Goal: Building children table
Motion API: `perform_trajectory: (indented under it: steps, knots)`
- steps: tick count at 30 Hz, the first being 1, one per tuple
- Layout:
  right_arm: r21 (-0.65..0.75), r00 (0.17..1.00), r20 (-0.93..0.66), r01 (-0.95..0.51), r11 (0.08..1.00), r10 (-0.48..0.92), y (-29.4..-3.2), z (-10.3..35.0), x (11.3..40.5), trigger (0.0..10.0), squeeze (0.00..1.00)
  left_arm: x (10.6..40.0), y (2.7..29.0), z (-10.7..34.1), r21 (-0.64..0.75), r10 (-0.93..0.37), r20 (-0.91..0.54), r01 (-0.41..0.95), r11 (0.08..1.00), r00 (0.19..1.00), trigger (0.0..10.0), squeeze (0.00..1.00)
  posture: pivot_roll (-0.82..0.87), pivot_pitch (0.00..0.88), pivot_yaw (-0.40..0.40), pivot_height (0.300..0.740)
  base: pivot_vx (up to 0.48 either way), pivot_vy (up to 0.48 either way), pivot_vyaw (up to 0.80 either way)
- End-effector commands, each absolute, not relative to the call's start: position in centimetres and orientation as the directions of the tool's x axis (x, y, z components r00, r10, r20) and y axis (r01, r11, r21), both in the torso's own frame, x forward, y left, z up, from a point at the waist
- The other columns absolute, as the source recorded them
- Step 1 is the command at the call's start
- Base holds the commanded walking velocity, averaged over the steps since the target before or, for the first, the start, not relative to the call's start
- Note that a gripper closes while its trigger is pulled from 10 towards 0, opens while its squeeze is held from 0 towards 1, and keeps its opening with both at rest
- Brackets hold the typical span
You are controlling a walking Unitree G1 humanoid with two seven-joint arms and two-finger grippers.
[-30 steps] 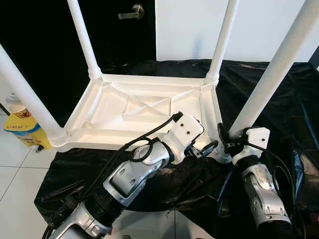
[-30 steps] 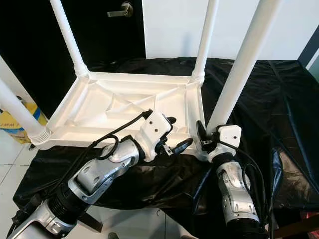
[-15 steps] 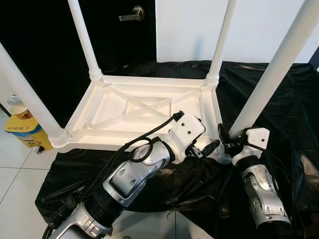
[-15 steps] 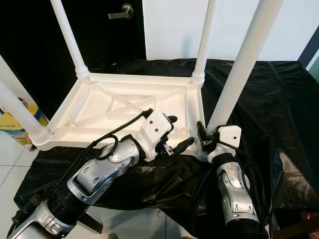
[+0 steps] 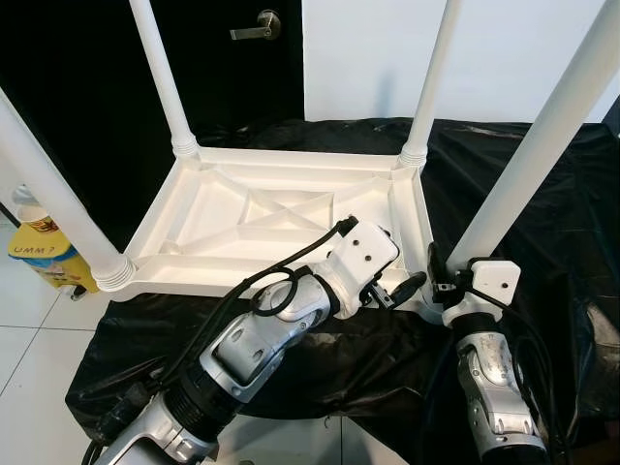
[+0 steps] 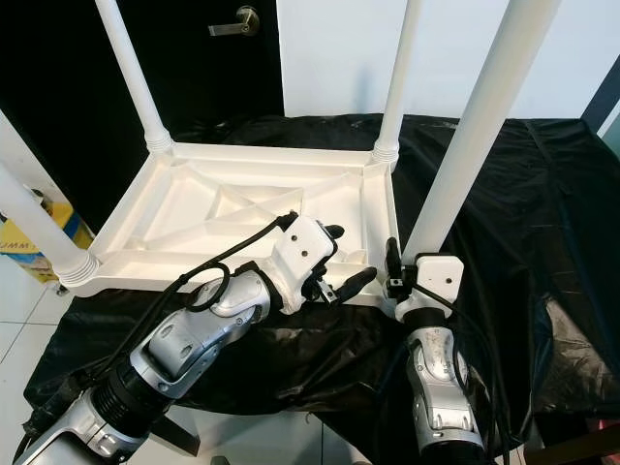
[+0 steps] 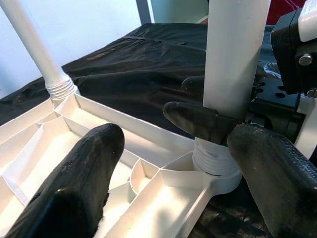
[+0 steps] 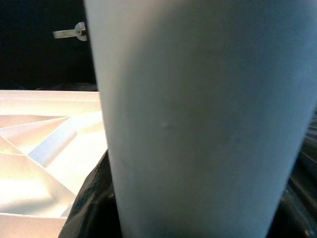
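A white plastic children's table (image 5: 208, 218) lies upside down on a black cloth (image 5: 572, 223), with its legs pointing up. My right gripper (image 5: 438, 277) is shut on the near right leg (image 5: 542, 145) just above its threaded base; in the left wrist view its black fingers (image 7: 198, 121) clasp that leg (image 7: 235, 54) from both sides. My left gripper (image 6: 347, 258) hovers open over the table's near right corner, beside the same leg, holding nothing. In the right wrist view the leg (image 8: 198, 124) stands close up, with the ribbed underside (image 8: 34, 148) beyond it.
The black cloth covers a low platform whose front edge is near me. A yellow bag (image 5: 44, 254) stands on the tiled floor at the left. Behind the table are a dark door with a lever handle (image 5: 258, 23) and a white wall.
My right wrist has shifted slightly left and down at the base of the leg, its forearm now more upright. The left gripper has hardly moved.
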State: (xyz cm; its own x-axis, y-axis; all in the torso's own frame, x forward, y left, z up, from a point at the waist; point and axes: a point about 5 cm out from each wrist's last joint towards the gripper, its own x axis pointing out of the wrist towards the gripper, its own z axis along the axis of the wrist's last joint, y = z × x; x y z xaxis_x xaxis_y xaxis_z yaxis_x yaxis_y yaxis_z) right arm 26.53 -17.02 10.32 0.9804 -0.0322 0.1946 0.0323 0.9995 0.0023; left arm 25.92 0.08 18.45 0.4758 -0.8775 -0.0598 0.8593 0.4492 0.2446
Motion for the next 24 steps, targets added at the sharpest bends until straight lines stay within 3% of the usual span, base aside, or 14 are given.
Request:
perform_trajectory:
  steps: [1,7,24]
  knots:
    - [-0.005,0.997,-0.007,0.072,0.997,-0.072,-17.4,6.5,25.4,10.0,0.00,25.3,-0.1,18.2,0.240,-0.918,-0.095,0.904,0.354,0.385,10.0,0.00,-0.04,0.017,0.024,0.740,0.000,0.000,0.00]
    - [0.058,0.968,-0.053,0.248,0.967,-0.245,-18.1,6.3,25.6,10.0,0.00,25.3,-0.1,18.3,0.242,-0.919,-0.095,0.904,0.352,0.383,10.0,0.00,-0.04,0.017,0.022,0.740,0.000,0.000,0.00]
    - [0.056,0.923,-0.086,0.379,0.924,-0.374,-18.5,6.7,26.1,10.0,0.00,25.4,0.0,18.4,0.247,-0.917,-0.094,0.901,0.357,0.388,10.0,0.00,-0.03,0.021,0.016,0.740,0.000,0.000,0.00]
